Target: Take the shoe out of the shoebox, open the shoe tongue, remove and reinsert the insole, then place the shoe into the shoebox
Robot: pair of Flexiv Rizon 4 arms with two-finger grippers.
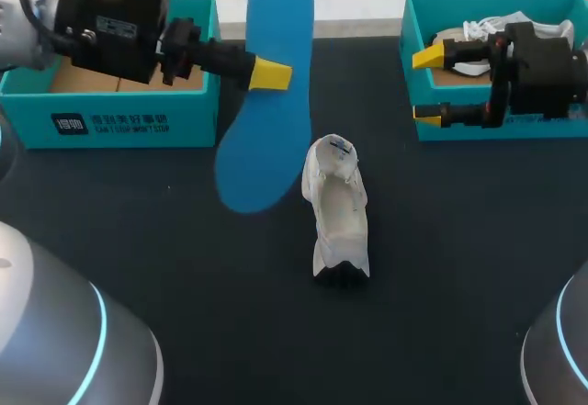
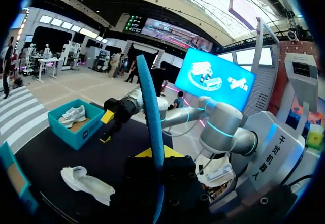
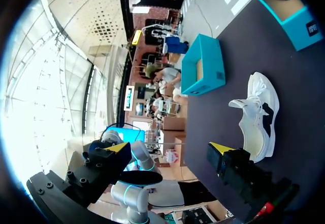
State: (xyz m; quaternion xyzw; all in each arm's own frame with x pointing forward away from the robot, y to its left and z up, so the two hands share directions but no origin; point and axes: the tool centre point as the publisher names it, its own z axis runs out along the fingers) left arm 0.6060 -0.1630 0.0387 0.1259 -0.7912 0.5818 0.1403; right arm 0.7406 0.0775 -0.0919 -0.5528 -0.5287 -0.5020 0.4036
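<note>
Insole [image 1: 266, 139] held aloft
Your left pincer [image 1: 269, 73] clamped the insole, seemingly light and bendy, near mid-length; your right pincer [image 1: 427, 85] stood apart.

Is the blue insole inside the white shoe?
No, the left gripper holds the blue insole up in the air, apart from the white shoe on the table.

The insole [image 1: 264, 152] clamped between the jaws of the left gripper [image 1: 270, 73] looks like smooth, matt blue foam. The shoe [image 1: 338, 208], lying apart from both pairs of jaws, is soft white cloth, slightly creased. The table [image 1: 184, 267] under it is matt black. The left shoebox [image 1: 119, 120] and the right shoebox [image 1: 409, 28] are teal cardboard, raw brown inside. Both grippers have matt black bodies and smooth yellow tips, the right gripper [image 1: 427, 86] included.
</note>
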